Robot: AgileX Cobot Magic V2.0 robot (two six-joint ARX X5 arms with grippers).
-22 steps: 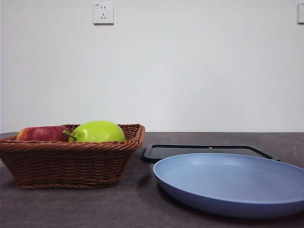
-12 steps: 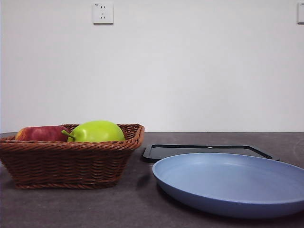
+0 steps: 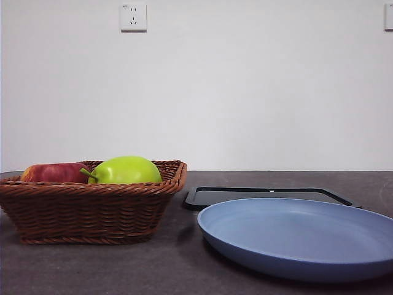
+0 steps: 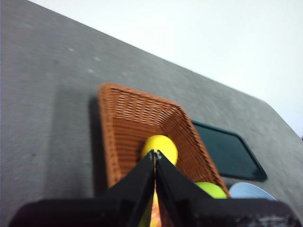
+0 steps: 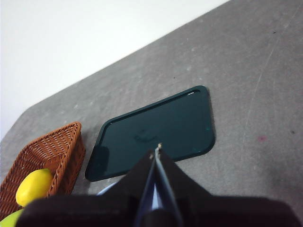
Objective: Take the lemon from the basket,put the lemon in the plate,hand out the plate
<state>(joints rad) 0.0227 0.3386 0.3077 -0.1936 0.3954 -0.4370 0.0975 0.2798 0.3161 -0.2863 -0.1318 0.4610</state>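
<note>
L gripper (image 4: 155, 153) jaws pressed together, holding nothing, high above the basket (image 4: 124, 124). Lemon (image 4: 160, 146) lies inside the basket w/ a green fruit (image 3: 125, 169) and an apple (image 3: 54, 173). R gripper (image 5: 156, 150) also closed and empty, above the black tray (image 5: 156, 130). Plate (image 3: 295, 236) sits on the counter (image 3: 92, 267) next to the basket, in front of the tray.

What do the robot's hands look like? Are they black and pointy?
Yes. The left gripper has two matte black fingers, wide at the base and narrowing to thin tips, like a beak. The right gripper looks alike: black, wedge-shaped, pointed. No cables or markings show.
</note>
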